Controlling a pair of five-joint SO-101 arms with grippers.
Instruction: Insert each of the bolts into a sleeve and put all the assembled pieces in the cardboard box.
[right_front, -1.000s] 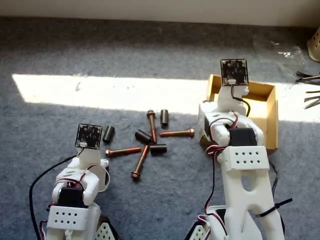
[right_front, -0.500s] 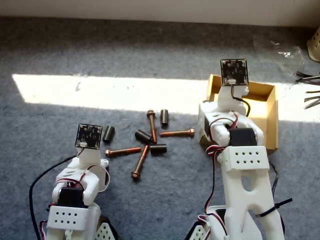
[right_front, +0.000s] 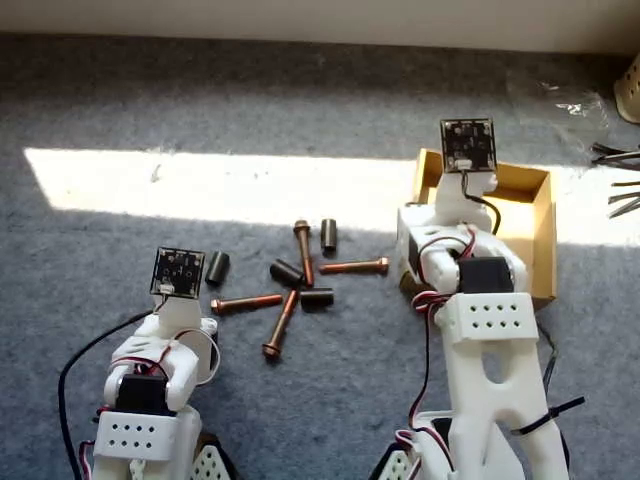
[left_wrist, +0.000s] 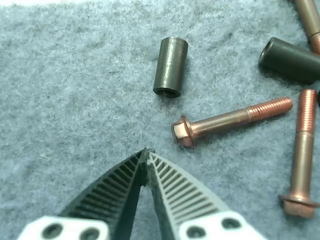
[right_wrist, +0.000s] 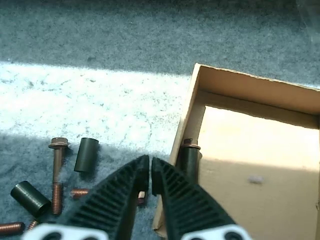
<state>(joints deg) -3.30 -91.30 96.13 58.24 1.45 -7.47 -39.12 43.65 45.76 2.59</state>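
Four copper bolts and four dark sleeves lie loose on the grey carpet between the arms, among them a bolt (right_front: 246, 301) and a sleeve (right_front: 217, 267) nearest the left arm. My left gripper (left_wrist: 147, 152) is shut and empty just above the carpet, its tip short of a bolt (left_wrist: 230, 120) and a sleeve (left_wrist: 170, 66). My right gripper (right_wrist: 150, 161) is shut and empty above the near-left corner of the cardboard box (right_wrist: 250, 82). One bolt in a sleeve (right_wrist: 189, 156) stands against the box's inner left wall.
The cardboard box (right_front: 545, 230) sits at the right, partly under the right arm (right_front: 480, 300). Dark tools (right_front: 615, 155) and a clear plastic bag (right_front: 560, 100) lie at the far right. A sunlit strip crosses the carpet behind the parts.
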